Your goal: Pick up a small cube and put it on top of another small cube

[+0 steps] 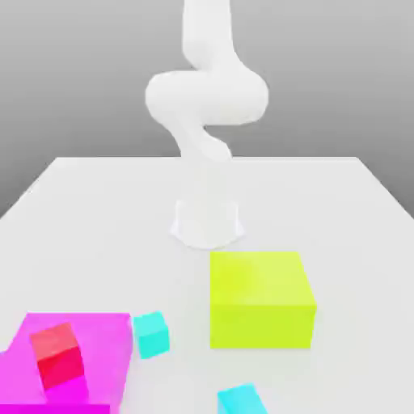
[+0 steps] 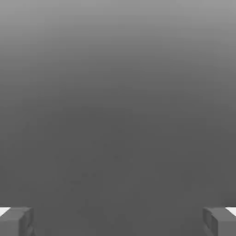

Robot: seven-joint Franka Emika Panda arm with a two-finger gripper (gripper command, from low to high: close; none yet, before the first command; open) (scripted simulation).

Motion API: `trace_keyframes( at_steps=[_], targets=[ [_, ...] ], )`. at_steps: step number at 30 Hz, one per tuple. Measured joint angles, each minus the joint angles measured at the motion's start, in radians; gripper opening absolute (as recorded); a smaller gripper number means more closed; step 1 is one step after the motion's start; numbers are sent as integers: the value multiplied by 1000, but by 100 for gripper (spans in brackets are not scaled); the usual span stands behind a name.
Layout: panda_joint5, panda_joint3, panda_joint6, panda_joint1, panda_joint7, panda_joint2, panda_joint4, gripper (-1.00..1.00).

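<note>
Pincer (image 2: 118, 221) was spread wide, empty, nothing between my fingertips (image 2: 16, 220). Both small cyan cubes sat near the table's (image 1: 340, 202) front edge: one (image 1: 151, 334) just beside the magenta block (image 1: 101, 344), the other (image 1: 241, 399) near the yellow block (image 1: 260, 299). Best approach, I judged: descend straight over one cube, jaws square to its faces, clear of the magenta neighbour.

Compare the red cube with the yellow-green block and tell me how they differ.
The red cube is small; the yellow-green block is far larger. The red cube sits on the magenta block and is turned at an angle, while the yellow-green block rests on the white table, squarely facing the exterior view. Both are plain, single-coloured boxes.
</note>
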Motion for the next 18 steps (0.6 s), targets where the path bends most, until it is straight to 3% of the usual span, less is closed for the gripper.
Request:
trace_keyframes(
  at_steps=[18],
  targets=[
    [58,-24,214,85,-179,659,-27,0]
  ],
)
